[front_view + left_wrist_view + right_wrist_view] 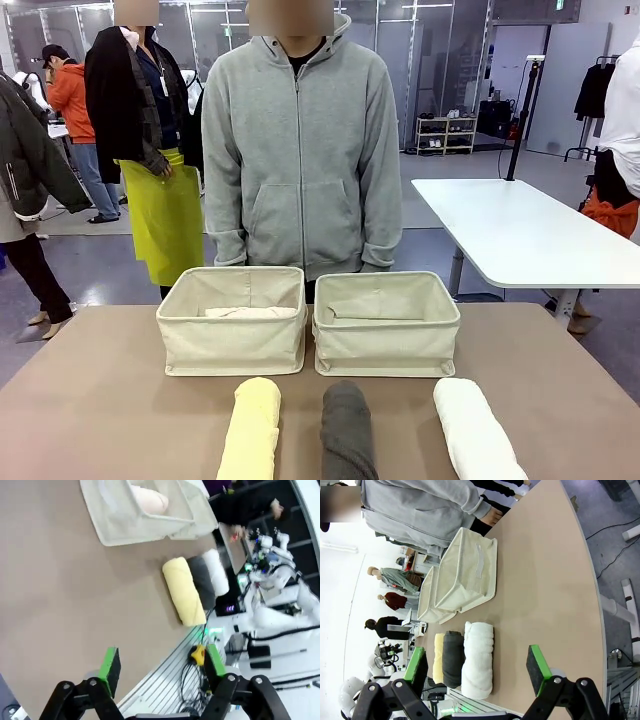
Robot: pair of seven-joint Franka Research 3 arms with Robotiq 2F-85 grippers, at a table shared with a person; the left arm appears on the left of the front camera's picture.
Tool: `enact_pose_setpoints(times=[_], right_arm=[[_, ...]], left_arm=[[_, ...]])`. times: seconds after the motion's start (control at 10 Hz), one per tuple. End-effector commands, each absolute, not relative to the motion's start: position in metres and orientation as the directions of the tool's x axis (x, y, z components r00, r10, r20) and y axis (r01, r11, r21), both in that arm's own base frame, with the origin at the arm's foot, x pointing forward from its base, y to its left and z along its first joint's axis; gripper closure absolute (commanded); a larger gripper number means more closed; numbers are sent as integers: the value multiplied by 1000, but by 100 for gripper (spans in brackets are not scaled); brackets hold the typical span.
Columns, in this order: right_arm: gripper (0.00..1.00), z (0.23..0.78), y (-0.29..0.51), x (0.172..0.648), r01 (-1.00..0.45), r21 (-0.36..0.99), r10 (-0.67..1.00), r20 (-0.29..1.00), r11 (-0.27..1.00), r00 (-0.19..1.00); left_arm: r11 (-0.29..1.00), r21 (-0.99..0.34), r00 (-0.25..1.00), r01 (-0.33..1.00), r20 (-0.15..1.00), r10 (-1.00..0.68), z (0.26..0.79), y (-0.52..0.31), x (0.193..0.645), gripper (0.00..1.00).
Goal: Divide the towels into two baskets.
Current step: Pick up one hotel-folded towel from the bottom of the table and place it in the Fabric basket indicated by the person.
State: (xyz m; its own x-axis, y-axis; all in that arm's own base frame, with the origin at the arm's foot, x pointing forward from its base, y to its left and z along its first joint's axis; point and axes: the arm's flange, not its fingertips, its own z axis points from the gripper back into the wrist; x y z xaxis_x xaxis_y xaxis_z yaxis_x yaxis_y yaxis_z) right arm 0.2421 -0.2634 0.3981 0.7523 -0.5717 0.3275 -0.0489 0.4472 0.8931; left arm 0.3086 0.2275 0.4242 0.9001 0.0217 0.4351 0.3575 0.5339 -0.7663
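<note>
Two cream canvas baskets stand side by side mid-table, the left basket and the right basket. A pale pink towel lies inside the left basket. In front of them three rolled towels lie in a row: yellow, dark grey and white. My left gripper is open and holds nothing, above the table's near edge, well short of the yellow towel. My right gripper is also open and holds nothing, near the white towel.
A person in a grey hoodie stands right behind the baskets at the far edge. A white table stands off to the back right. Bare tabletop lies left and right of the towels. Other people stand further back on the left.
</note>
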Motion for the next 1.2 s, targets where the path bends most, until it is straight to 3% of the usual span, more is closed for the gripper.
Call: enact_pose_setpoints(times=[0.0,0.3,0.4,1.1], right_arm=[[0,401,-262,241,-65,894,-573,338,443,746],[0,401,-262,241,-65,894,-573,338,443,746],[0,401,-262,241,-65,894,-573,338,443,746],[0,401,-262,241,-65,894,-573,338,443,746]], left_arm=[[531,-778,886,336,453,102,416,222,283,15],[598,-750,927,282,373,31,410,225,283,15],[523,-795,903,306,417,107,405,233,272,15],[523,-795,903,306,417,107,405,233,272,15]])
